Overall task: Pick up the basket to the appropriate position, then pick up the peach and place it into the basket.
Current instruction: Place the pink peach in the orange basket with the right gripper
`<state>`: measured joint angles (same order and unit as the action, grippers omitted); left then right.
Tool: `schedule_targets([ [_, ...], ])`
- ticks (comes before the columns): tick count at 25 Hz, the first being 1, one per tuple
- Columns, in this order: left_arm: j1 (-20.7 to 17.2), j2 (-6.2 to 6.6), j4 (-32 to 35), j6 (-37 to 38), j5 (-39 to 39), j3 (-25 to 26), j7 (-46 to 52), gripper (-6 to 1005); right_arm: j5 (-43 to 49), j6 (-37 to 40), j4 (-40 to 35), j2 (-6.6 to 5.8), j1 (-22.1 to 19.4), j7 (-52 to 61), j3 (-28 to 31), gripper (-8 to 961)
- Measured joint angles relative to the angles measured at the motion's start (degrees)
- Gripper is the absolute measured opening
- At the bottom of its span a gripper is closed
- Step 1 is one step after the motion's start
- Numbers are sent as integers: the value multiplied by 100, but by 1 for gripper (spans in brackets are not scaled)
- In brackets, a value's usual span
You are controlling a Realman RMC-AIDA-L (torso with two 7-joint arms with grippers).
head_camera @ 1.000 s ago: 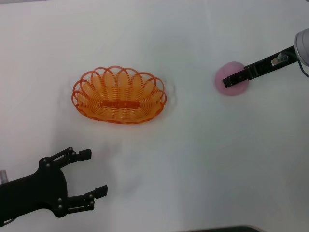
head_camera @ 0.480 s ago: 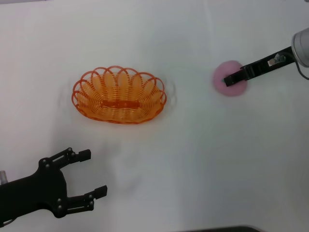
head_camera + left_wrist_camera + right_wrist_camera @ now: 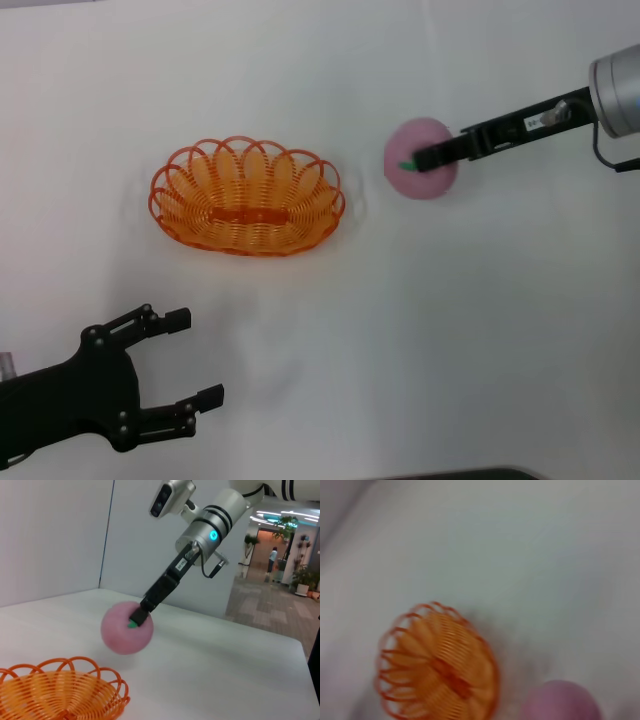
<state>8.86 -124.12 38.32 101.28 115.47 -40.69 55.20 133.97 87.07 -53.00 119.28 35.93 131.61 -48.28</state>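
Observation:
The orange basket (image 3: pixel 247 197) sits on the white table left of centre; it also shows in the left wrist view (image 3: pixel 55 692) and the right wrist view (image 3: pixel 437 665). The pink peach (image 3: pixel 420 172) is held in the air to the right of the basket, its green leaf mark facing up. My right gripper (image 3: pixel 428 158) is shut on the peach; the left wrist view shows it lifted above the table (image 3: pixel 127 627). The peach's edge shows in the right wrist view (image 3: pixel 560 700). My left gripper (image 3: pixel 195 360) is open and empty near the table's front left.
The white table (image 3: pixel 400 330) stretches all around the basket. A dark edge (image 3: pixel 460 473) shows at the bottom of the head view.
My right gripper has lifted the peach and carried it left toward the basket. The left arm and the basket have not moved.

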Motion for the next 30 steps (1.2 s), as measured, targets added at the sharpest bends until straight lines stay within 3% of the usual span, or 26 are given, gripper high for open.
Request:
schedule_targets([
  [4, 9, -4, -13, 5, -22, 0, 0, 901, -677, 168, 126, 11, -48, -298, -27, 253],
  [12, 33, -7, -69, 7, -25, 1, 0, 901, -1463, -153, 1197, 43, 121, -1197, -63, 253],
  [18, 71, -2, -125, 24, -32, 136, 3, 901, -1551, -458, 1755, 66, 342, -1629, -180, 254],
  [30, 100, 2, -141, 34, -92, 150, 8, 900, -1660, -1001, 1954, 74, 381, -1671, -521, 297],
])
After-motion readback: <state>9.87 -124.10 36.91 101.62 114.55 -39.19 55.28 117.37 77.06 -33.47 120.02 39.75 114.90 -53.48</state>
